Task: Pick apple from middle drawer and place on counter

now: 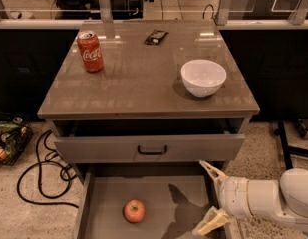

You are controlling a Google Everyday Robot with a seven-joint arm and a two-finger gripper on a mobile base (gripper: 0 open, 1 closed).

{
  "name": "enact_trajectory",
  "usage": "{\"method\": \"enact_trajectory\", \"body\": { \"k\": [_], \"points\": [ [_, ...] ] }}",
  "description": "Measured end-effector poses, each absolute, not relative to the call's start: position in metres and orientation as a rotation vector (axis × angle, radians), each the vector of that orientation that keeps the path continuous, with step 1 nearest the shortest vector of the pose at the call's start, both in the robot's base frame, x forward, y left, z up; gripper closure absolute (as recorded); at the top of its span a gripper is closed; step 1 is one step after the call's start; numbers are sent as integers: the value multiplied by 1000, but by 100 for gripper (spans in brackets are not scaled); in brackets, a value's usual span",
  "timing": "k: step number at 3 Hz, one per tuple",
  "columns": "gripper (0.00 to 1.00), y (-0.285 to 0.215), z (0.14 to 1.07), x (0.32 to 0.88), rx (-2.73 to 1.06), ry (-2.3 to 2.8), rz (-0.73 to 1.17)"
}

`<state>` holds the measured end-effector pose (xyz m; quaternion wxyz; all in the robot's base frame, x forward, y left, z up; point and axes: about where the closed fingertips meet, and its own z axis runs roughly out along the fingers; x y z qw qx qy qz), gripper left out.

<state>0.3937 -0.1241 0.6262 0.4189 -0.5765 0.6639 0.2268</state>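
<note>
The small red apple (134,210) lies on the bare grey floor of the open middle drawer (106,193), left of centre. My gripper (210,198) is at the drawer's right side, above its right wall, to the right of the apple and well apart from it. Its two cream fingers (211,170) are spread wide and hold nothing. The glossy grey-brown counter (143,78) is the cabinet top above.
On the counter stand a red soda can (90,51) at the back left, a white bowl (203,77) at the right, and a dark packet (156,36) at the back. The top drawer front with a black handle (152,150) juts out slightly. Cables (41,171) lie on the floor at left.
</note>
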Motion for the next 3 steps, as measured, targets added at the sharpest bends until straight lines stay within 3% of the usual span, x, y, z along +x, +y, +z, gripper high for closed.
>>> {"method": "enact_trajectory", "body": {
  "k": [3],
  "points": [
    [0, -120, 517, 428, -1421, 1794, 529]
  ]
}}
